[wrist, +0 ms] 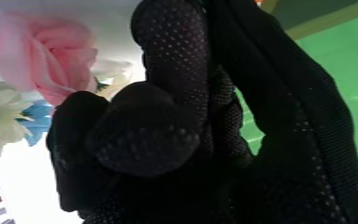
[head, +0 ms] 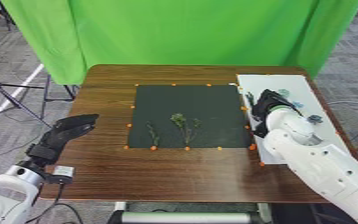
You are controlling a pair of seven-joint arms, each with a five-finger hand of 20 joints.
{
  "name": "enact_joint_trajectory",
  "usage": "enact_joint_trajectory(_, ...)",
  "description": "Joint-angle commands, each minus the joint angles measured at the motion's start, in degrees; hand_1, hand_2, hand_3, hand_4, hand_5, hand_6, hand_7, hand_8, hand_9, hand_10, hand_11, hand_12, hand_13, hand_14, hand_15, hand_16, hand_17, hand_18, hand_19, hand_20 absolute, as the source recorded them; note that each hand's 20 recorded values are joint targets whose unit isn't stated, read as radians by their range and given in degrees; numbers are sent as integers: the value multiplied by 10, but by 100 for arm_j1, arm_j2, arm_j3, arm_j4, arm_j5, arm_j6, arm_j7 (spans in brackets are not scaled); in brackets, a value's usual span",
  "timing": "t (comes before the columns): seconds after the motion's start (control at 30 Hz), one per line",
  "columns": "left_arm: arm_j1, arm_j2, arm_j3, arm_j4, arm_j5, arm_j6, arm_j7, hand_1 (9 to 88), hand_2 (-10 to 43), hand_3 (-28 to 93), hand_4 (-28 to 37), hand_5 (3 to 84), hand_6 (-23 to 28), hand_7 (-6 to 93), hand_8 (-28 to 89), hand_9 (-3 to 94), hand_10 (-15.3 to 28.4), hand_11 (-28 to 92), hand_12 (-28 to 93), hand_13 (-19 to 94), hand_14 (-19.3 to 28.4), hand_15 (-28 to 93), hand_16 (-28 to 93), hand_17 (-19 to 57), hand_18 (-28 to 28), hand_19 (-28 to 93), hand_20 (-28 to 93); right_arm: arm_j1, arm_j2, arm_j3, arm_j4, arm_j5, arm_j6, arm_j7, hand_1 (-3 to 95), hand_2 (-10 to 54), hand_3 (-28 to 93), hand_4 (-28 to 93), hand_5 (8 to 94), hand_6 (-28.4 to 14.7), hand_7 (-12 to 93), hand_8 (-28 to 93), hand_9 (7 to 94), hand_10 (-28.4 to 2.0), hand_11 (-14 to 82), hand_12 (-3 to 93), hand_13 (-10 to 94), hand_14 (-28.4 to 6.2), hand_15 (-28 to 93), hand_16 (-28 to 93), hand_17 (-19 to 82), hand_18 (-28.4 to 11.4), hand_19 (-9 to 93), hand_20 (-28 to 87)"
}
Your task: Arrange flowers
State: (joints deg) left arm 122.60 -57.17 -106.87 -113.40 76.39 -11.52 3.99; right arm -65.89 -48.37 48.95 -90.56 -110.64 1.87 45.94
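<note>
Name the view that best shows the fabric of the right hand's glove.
The right wrist view: the right hand is close and large there, so the glove's dotted texture is plain. The head view shows it small and dark, over the white sheet.

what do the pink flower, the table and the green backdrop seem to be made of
The pink flower looks like soft matte fabric, probably artificial, going by its smooth, cloth-like petals. The table looks like wood or wood laminate, brown with visible grain. The green backdrop seems to be matte cloth, since it hangs in folds.
</note>
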Motion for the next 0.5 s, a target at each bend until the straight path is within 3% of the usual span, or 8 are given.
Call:
enact_joint_trajectory(0.03, 119, -12, -87, -76, 2, -75, -82, 284, -64, 605, -151, 393, 38, 113, -55, 355, 141, 125, 117, 306, 185, 149, 18, 15, 163, 102, 153, 16, 230, 272, -451, -119, 370, -67, 578, -95, 533, 8, 771, -56, 392, 197, 934, -117, 368, 236, 937, -19, 608, 235, 705, -100, 932, 412)
enact_joint_trajectory(0.5, 179, 29, -119, -123, -11, -74, -137, 284, -66, 609, -152, 391, 38, 116, -56, 355, 141, 127, 116, 306, 185, 151, 17, 14, 163, 102, 152, -267, 319, 605, -1215, -230, 589, -154, 561, -95, 562, 18, 791, -60, 379, 203, 937, -115, 386, 229, 937, -17, 631, 223, 714, -103, 932, 444)
